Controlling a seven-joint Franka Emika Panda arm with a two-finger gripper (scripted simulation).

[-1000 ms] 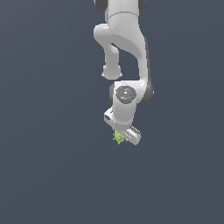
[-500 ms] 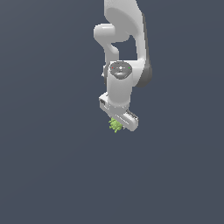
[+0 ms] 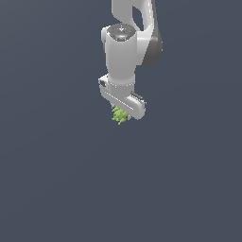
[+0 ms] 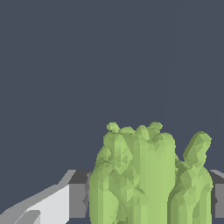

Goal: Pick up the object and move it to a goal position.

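The object (image 3: 118, 115) is a small light-green spiky lump hanging just under the white hand of the arm in the exterior view. My gripper (image 3: 120, 113) is shut on it, and the hand's body hides most of the fingers there. In the wrist view the object (image 4: 146, 179) fills the space between the two dark finger pads (image 4: 78, 199), one at each side. The lump sits well above the dark grey floor (image 3: 56, 189).
The white arm (image 3: 127, 42) comes down from the top of the exterior view. All around is plain dark grey ground, with no other objects or marker showing.
The arm has risen and swung toward the exterior view's top, carrying the green object upward with it. The hand has stayed shut on the lump throughout.
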